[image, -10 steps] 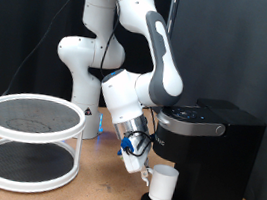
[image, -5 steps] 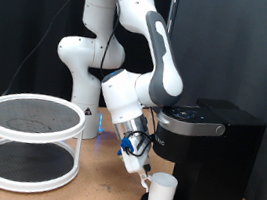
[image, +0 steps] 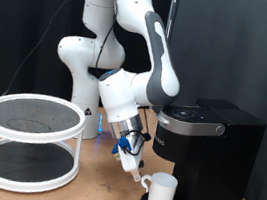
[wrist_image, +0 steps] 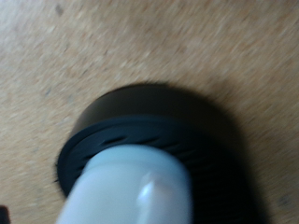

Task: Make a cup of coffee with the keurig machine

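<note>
The gripper (image: 133, 168) has been drawn back to the left, off the cup (image: 161, 192); it is wide open. The cup, plain white and upright, has been set on the round drip base of the keurig machine (image: 206, 156).

The exterior view looks down at an angle across the wooden worktop (image: 90, 190) from near its front edge, taking in the whole scene from a moderate distance. The wrist view looks steeply down from very close, blurred. Both views share the cup (image: 161, 191) (wrist_image: 140, 191) on the keurig machine (image: 207, 151) (wrist_image: 140, 126) drip base.
</note>
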Controlling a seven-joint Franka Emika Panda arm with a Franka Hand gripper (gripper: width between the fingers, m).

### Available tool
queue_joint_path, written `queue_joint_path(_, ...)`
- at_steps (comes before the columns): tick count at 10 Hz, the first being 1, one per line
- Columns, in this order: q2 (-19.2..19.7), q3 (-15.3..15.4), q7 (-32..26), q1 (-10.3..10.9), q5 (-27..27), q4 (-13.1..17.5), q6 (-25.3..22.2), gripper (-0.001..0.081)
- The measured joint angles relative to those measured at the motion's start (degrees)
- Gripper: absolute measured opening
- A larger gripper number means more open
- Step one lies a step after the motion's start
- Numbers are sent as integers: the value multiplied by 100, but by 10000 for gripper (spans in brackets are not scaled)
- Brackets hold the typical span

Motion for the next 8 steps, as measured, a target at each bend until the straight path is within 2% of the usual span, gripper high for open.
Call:
queue_joint_path(1,-143,-89,59,-70,-299,-185,-242,726)
queue_joint_path(4,-679,-304,51,-322,-501,-600,-898,734)
queue_joint_path(5,-673,-293,48,-320,-503,-599,-897,734)
queue_joint_path(6,-713,-287,-92,-321,-516,-612,-1101,734)
queue_joint_path(8,-1076,-305,-235,-326,-570,-725,-1929,734)
